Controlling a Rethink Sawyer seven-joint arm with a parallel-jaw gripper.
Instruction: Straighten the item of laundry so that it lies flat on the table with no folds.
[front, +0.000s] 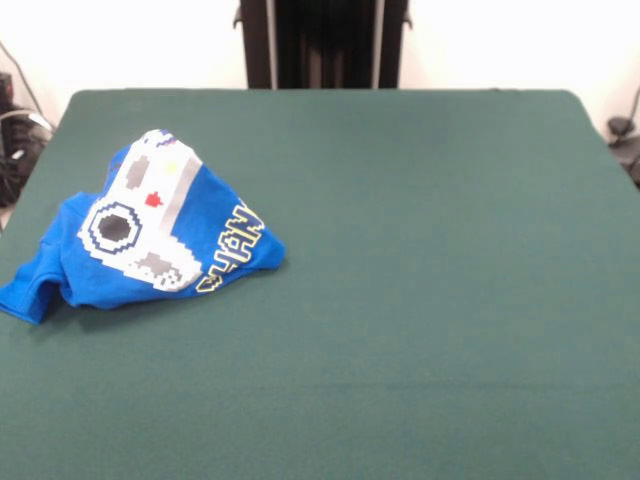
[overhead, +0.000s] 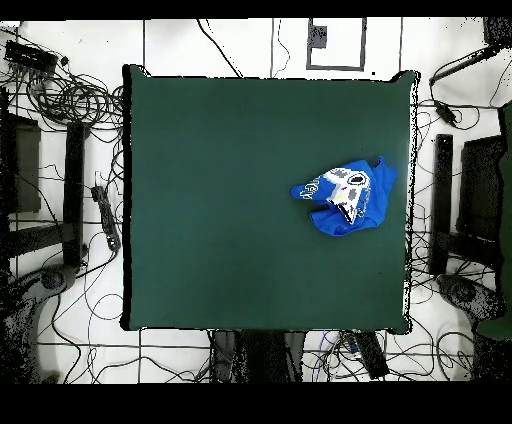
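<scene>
Bare green table (front: 420, 300) holds the crumpled blue T-shirt (front: 150, 235), print up, long axis slanting; jaws unseen.

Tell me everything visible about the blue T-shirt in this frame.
The T-shirt is bright blue soft cloth, crumpled into a folded heap, not flat. Its white-grey pixel controller print with a red dot faces up, yellow-outlined lettering bunched beside it. One sleeve sticks out. It rests on the green table, near one side edge; nothing else touches it.
</scene>
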